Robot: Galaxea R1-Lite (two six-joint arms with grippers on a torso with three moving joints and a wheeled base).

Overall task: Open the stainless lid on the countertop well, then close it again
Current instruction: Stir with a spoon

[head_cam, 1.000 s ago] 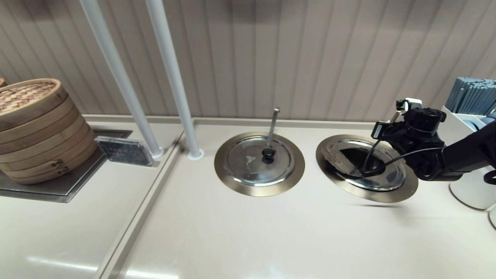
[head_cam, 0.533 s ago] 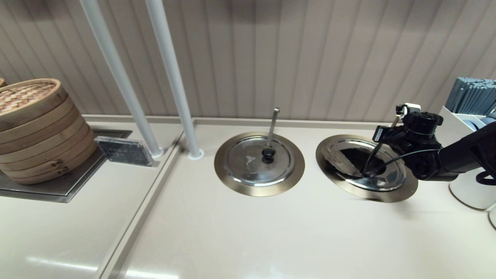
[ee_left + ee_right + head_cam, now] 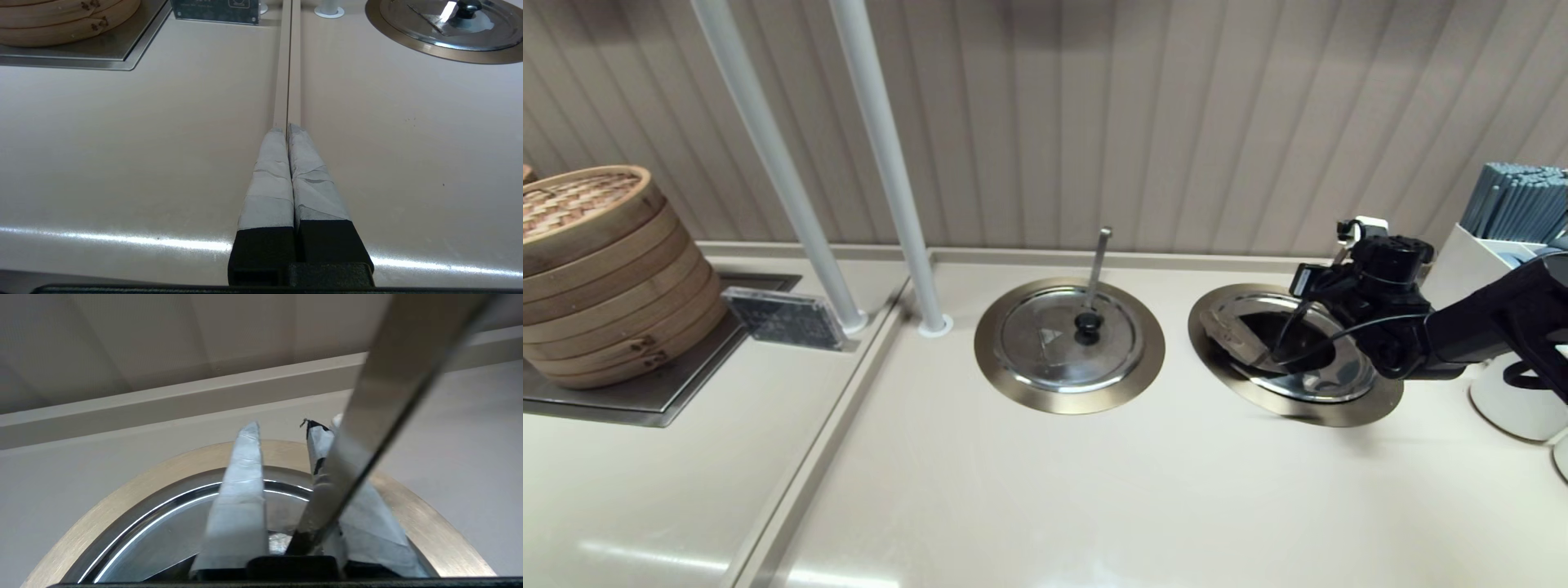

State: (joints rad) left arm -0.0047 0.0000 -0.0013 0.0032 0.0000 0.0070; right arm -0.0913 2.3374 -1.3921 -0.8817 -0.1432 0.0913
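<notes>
The stainless lid lies on the right-hand countertop well, inside its gold ring. The dark rim patch is at the lid's left edge. My right gripper hovers low over the far right part of the lid, and the arm hides the knob. In the right wrist view the gripper is open. Lid surface, ring and the dark end of the ladle handle show between its taped fingers. The slanting ladle handle crosses in front of one finger. My left gripper is shut and parked over bare counter.
The twin lid with its vertical ladle handle sits left of the task well. Two white poles rise to the left of it. Bamboo steamers stand far left. A holder of chopsticks and a white container crowd the right edge.
My right gripper has shifted left over the lid, a little toward its middle. The lid and the left arm have not visibly moved.
</notes>
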